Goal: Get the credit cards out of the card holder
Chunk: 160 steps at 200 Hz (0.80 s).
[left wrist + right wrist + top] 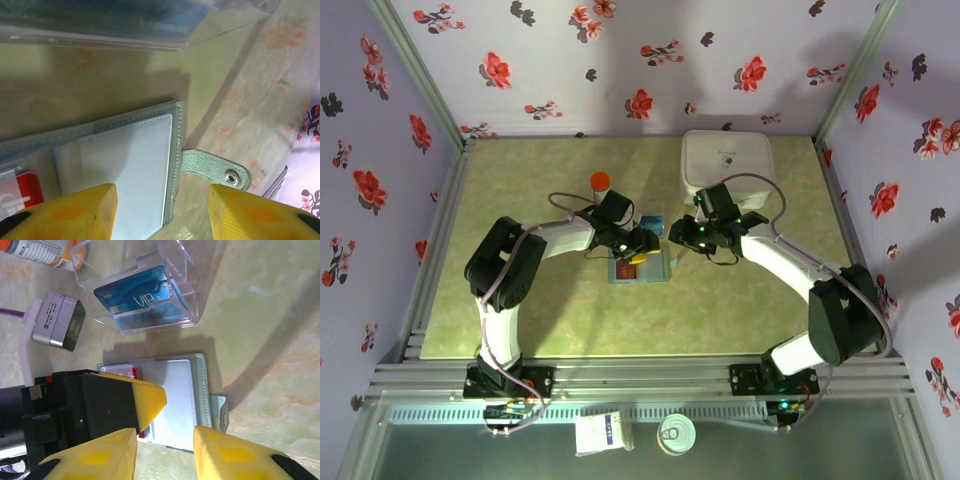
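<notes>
Green tabletop (280,315) holds card holder (172,400) beneath left claw (161,202) and right claw (165,442), both released; blue card (140,297) reads VIP.

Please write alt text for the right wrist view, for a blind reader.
An open grey-blue card holder lies on the green table, a red card peeking from a pocket beside the left gripper. Behind it, a clear box holds a blue card; the right gripper hangs open in front.

It was a lab test booth: floral-papered walls (620,60) and aluminium framing (640,375) boxed in a green counter (570,320).
</notes>
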### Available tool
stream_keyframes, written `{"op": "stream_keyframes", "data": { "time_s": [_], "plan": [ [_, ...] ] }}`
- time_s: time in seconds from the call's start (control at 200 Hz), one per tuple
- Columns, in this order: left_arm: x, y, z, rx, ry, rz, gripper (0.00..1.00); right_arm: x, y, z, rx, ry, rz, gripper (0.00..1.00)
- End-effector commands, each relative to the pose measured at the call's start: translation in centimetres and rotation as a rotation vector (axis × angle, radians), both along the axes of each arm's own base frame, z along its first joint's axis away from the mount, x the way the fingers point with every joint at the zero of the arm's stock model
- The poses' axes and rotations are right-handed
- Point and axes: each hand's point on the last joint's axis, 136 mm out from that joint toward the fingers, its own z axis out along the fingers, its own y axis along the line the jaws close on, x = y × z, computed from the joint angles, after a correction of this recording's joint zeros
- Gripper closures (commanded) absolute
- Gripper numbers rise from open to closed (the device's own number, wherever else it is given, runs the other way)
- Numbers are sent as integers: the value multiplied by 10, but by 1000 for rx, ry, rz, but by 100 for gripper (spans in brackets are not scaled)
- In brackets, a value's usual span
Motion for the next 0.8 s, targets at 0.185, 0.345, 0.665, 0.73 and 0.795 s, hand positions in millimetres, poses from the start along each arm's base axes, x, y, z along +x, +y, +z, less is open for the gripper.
{"op": "stream_keyframes", "data": {
  "time_s": [0.185,0.345,0.665,0.73,0.795],
  "plan": [
    [8,22,30,-26,-57,33,50,-2,14,-6,48,24,19,65],
    [10,48,35,-15,-76,79,53,-4,37,-12,58,44,74,65],
    [-8,99,11,109,-51,123,66,-7,91,-34,106,92,173,68],
    [-10,105,6,122,-44,126,70,-8,99,-40,117,108,190,68],
    [-12,109,0,136,-38,126,75,-9,106,-44,129,118,206,69]
  ]
}}
